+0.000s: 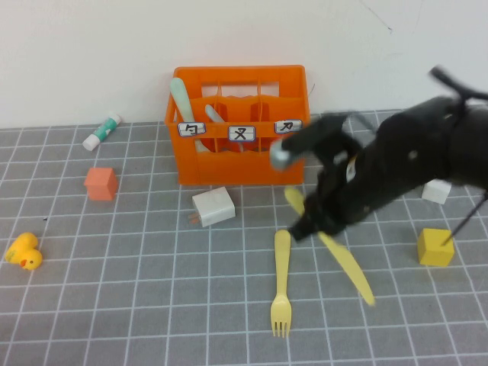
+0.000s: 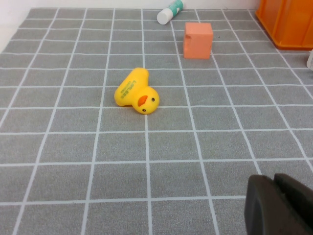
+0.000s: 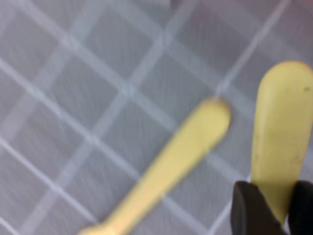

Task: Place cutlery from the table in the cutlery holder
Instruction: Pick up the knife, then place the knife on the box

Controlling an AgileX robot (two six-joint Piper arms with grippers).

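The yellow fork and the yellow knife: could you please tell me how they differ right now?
The yellow fork lies free on the table; the yellow knife sits clamped in the right gripper. The fork ends in tines, the knife in a blade. Both are yellow. The left gripper is shut, near the duck.

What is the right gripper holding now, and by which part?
The right gripper is shut on the flat yellow plastic knife, pinching its handle part. Left gripper, parked, holds nothing.

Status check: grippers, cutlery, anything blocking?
Right gripper shut on yellow knife, beside yellow fork. Left gripper shut, parked near rubber duck. White block before cutlery holder.
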